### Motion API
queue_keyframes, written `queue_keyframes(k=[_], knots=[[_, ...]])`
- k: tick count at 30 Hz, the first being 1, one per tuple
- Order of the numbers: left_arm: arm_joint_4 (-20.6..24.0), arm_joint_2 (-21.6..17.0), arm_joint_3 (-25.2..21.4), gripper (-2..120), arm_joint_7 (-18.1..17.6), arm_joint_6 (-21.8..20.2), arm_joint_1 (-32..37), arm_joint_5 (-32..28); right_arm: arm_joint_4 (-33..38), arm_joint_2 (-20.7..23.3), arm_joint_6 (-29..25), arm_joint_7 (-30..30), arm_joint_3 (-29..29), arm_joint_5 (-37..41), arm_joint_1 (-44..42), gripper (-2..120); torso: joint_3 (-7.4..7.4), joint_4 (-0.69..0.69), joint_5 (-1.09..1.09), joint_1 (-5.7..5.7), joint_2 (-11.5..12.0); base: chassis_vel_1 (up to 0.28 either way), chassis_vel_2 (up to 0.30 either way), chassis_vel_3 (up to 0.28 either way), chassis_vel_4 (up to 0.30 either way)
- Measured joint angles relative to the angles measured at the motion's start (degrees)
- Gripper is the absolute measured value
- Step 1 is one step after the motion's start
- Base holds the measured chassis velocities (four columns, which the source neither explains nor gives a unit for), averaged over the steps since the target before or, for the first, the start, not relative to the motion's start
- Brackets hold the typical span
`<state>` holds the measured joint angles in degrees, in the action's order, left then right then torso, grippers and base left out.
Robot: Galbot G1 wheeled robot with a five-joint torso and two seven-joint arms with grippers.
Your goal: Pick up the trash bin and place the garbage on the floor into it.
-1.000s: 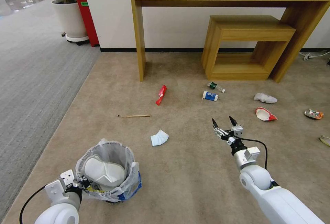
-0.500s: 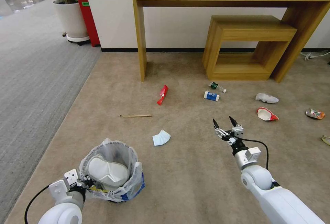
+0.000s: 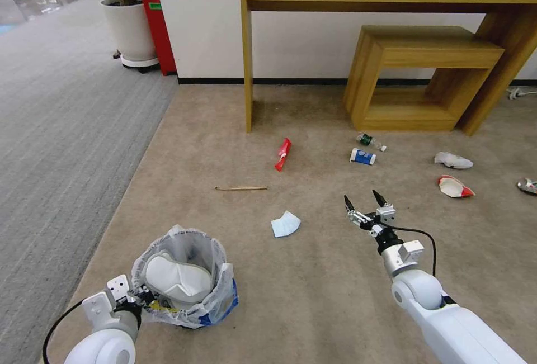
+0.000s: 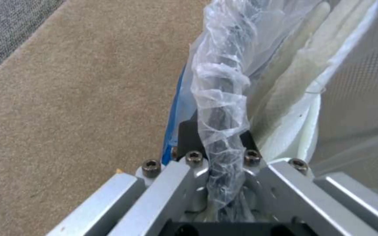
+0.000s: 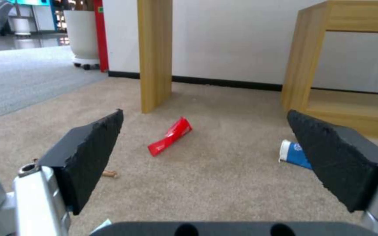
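While left gripper (image 3: 140,298) grasps trash bin (image 3: 184,274) rim | right gripper (image 3: 363,201) fingers spread | wrist view: red wrapper (image 5: 170,136)

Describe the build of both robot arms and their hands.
Both arms are glossy white with rounded joints and silver metal wrist blocks; a thin black cable loops from each wrist. The right hand has two pointed black fingers with rough foam-like pads on silver mounts. The left hand is silver metal with dark bolt heads.
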<state>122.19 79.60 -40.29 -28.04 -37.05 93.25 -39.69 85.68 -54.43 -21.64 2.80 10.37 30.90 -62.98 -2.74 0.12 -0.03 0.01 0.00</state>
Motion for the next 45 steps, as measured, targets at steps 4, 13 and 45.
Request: queue_keyframes(k=[4,13,45], knots=[[0.2,-0.2,-0.3,0,-0.2,0.0,0.0,-0.4,0.0,0.0,0.0,0.0,0.1,0.0,0.1,94,0.00,0.01,-0.01,0.00,0.0,0.000,0.000,0.000,0.000],[0.4,-0.4,-0.8,0,-0.2,0.0,0.2,-0.8,0.3,-0.4,-0.2,0.2,0.2,0.0,-0.1,94,0.00,0.00,-0.01,0.00,0.0,0.000,0.000,0.000,0.000],[1.1,-1.2,-0.9,0,-0.2,0.1,0.2,-1.7,1.4,-1.0,0.6,1.9,3.2,-3.2,-2.4,100,0.00,0.00,-0.01,0.00,0.0,0.000,0.000,0.000,0.000]])
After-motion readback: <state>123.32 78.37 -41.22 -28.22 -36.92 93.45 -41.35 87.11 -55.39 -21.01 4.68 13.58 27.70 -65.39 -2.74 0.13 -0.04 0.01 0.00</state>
